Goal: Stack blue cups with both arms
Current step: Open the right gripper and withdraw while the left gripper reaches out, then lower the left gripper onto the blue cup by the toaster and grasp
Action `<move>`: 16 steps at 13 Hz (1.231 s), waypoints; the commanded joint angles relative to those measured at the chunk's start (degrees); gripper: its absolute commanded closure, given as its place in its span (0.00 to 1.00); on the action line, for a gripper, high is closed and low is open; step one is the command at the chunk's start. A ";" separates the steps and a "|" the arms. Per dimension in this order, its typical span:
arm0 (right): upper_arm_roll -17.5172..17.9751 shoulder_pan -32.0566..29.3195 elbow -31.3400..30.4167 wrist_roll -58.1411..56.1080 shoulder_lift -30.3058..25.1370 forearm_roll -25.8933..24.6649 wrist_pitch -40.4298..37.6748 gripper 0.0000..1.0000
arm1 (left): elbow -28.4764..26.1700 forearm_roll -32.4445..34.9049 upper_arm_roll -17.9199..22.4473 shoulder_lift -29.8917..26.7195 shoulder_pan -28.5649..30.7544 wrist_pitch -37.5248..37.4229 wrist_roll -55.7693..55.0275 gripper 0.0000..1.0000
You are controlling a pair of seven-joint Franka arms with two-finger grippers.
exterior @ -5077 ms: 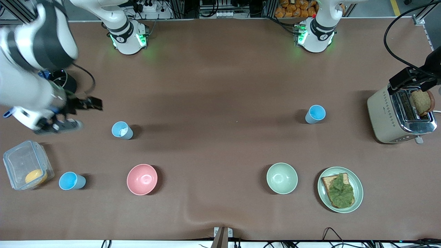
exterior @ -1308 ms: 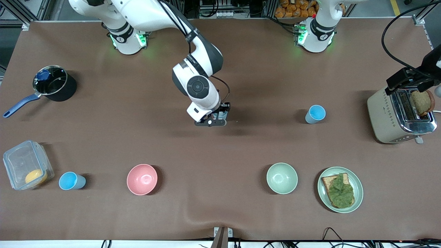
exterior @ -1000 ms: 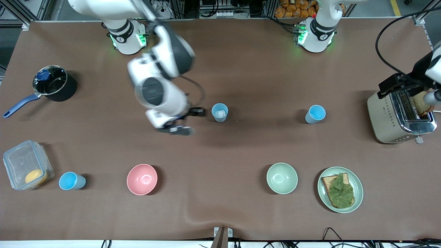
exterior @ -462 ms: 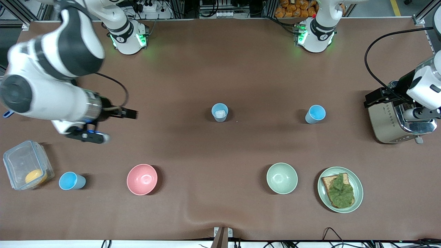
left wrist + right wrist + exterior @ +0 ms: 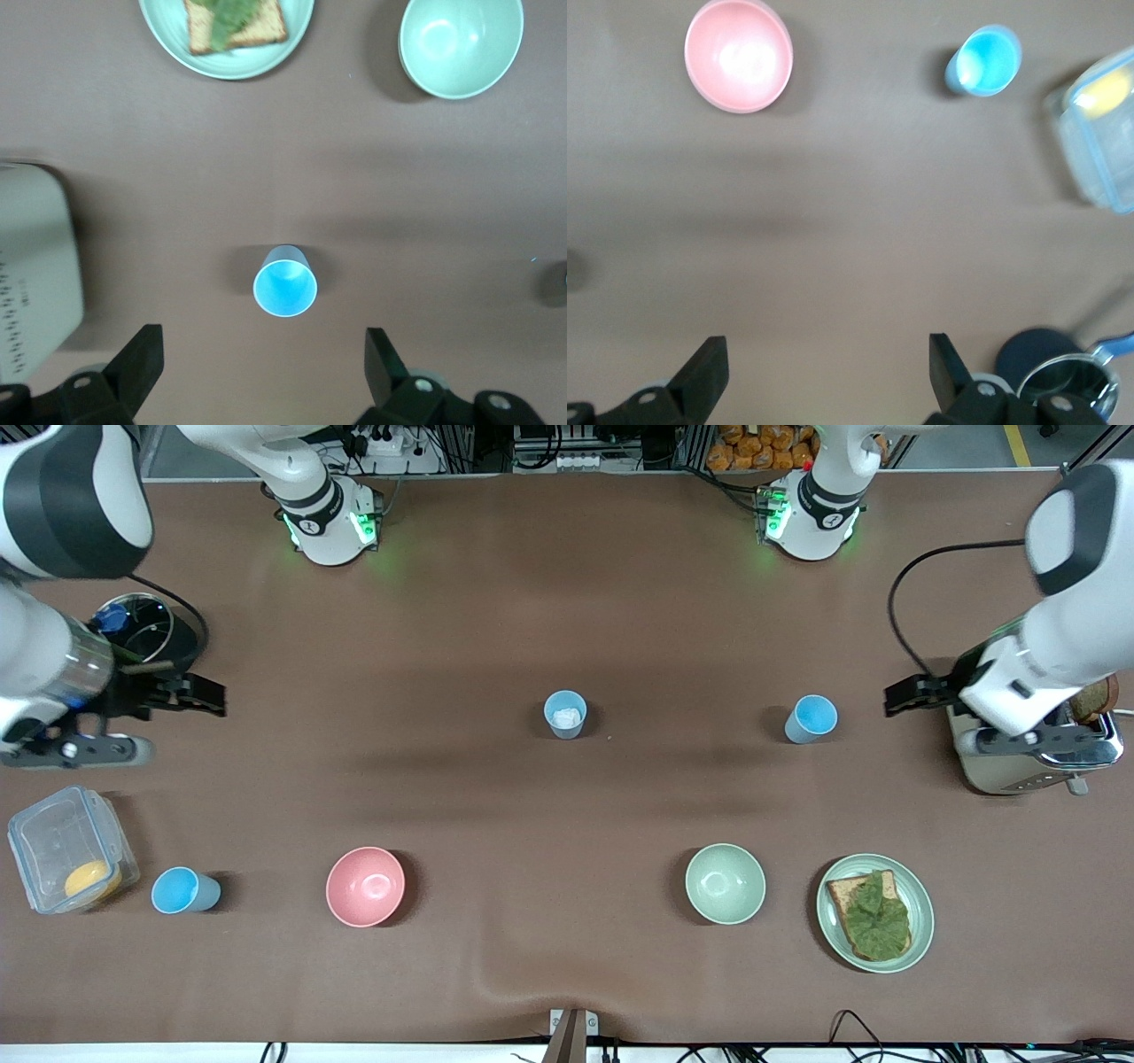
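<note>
Three blue cups stand upright on the brown table. One with a white scrap inside (image 5: 565, 714) is at the middle. One (image 5: 810, 718) stands toward the left arm's end, also in the left wrist view (image 5: 284, 282). One (image 5: 184, 891) stands near the front camera at the right arm's end, also in the right wrist view (image 5: 985, 60). My left gripper (image 5: 1032, 735) (image 5: 261, 372) is open and empty, up beside the toaster, with the cup just ahead of its jaws. My right gripper (image 5: 80, 751) (image 5: 826, 372) is open and empty, up in the air over the table near the pot.
A toaster (image 5: 1001, 771) with bread stands at the left arm's end. A plate (image 5: 917, 943) with bread and lettuce and a pale green bowl (image 5: 725, 883) lie nearer the front camera. A pink bowl (image 5: 365, 886), a clear container (image 5: 66, 850) and a black pot (image 5: 155, 633) are at the right arm's end.
My right gripper set the cup with the white scrap down at the table's middle, let go and swung back to its own end. My left gripper left the toaster's bread and moved toward its cup.
</note>
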 commanded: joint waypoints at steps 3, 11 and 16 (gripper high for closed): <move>1.46 -6.57 -15.10 -6.92 -11.92 -0.51 9.20 0.00 | -11.14 -1.21 -3.66 -1.19 -1.63 8.30 -5.72 0.00; 6.38 -11.76 -6.32 -12.93 -10.62 -2.89 -2.66 0.00 | -28.64 -3.93 -6.48 -1.19 -1.29 24.64 -5.64 0.00; 6.47 -11.15 -5.42 -12.76 -10.26 -2.27 -2.67 0.00 | -34.72 -3.84 -6.49 0.47 -0.93 34.41 -4.50 0.00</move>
